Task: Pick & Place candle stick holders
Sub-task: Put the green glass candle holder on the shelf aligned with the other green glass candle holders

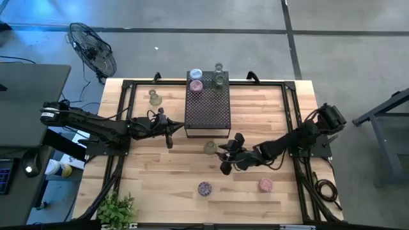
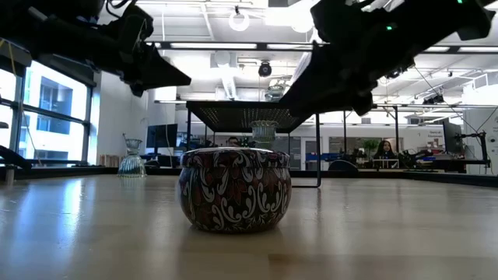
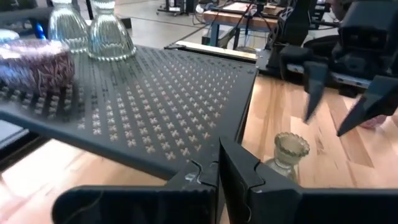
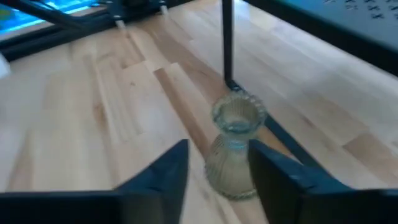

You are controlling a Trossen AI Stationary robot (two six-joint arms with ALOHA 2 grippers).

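My right tool [image 4: 214, 174] is opening as it nears a greenish glass holder [image 4: 235, 146] on the bench [image 4: 93, 124], beside the black stand [image 1: 208, 102]. Closing off-centre could tip it. My left tool [image 1: 170, 131] is clenched, empty.

The high view shows eight small holders: four on the black perforated stand [image 1: 208, 105] at upper centre, namely a pale blue tin [image 1: 195, 75], a pink tin [image 1: 196, 85] and two clear glass cups [image 1: 220, 78]. Four more are clear of it: one clear glass cup [image 1: 154, 97] upper left, one clear glass cup [image 1: 210, 147] at centre, and along the bottom one purple patterned tin [image 1: 204, 188] and one pink tin [image 1: 265, 185]. That makes eight in all, with one stand and two arms.
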